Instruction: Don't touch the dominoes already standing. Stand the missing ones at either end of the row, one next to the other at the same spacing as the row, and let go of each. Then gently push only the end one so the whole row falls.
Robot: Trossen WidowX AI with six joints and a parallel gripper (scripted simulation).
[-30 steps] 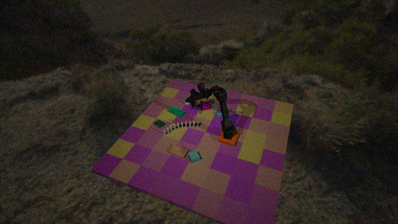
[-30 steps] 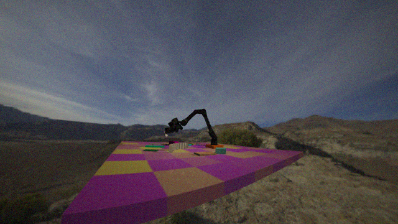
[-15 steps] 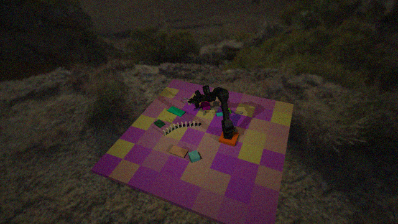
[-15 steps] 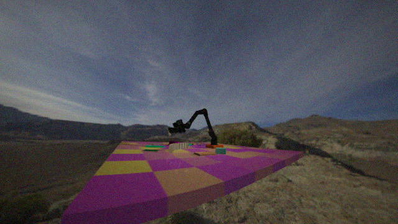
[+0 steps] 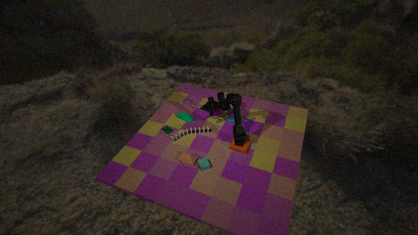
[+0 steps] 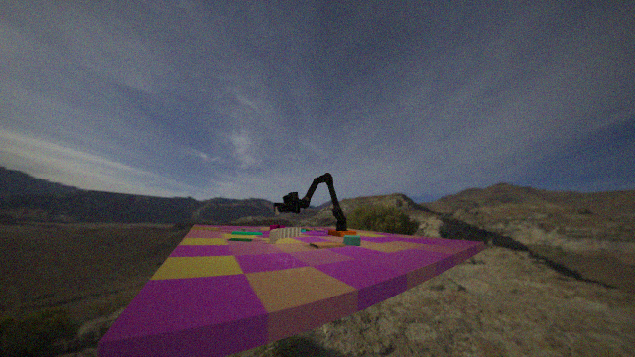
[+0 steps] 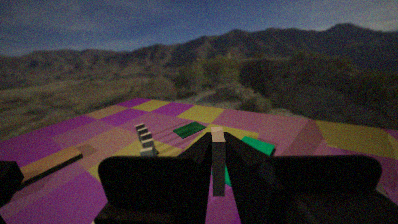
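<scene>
1. Nearest the wrist camera, the tool (image 5: 200, 106) (image 6: 276, 208) (image 7: 217, 137) is closed on a pale domino (image 5: 196, 105) (image 7: 218, 165). It is raised well above the counter (image 5: 160, 166) (image 6: 298, 288) (image 7: 285, 127), with its fingers pointing outward rather than straight down.

2. Beyond the fingers lies a bright green slab (image 5: 185, 116) (image 6: 246, 233) (image 7: 259, 145), flat and apart from the standing pieces.

3. Off to one side, the domino row (image 5: 195, 130) (image 6: 283, 235) (image 7: 146, 151) stands in a gentle curve. The held domino is well apart from it; which end it is meant for cannot be told.

4. Farther out, a dark green slab (image 5: 167, 129) (image 6: 241, 239) (image 7: 190, 130) lies flat near one end of the row.

Step in hand (judged): carrying a missing domino towards its place. The next move calls for turning the tool downward, aligning the domino with the curve at the row's own spacing, then lowering it upright and releasing it. A sideways brush could start the fall too soon; the final push should wait until every gap is filled.
</scene>
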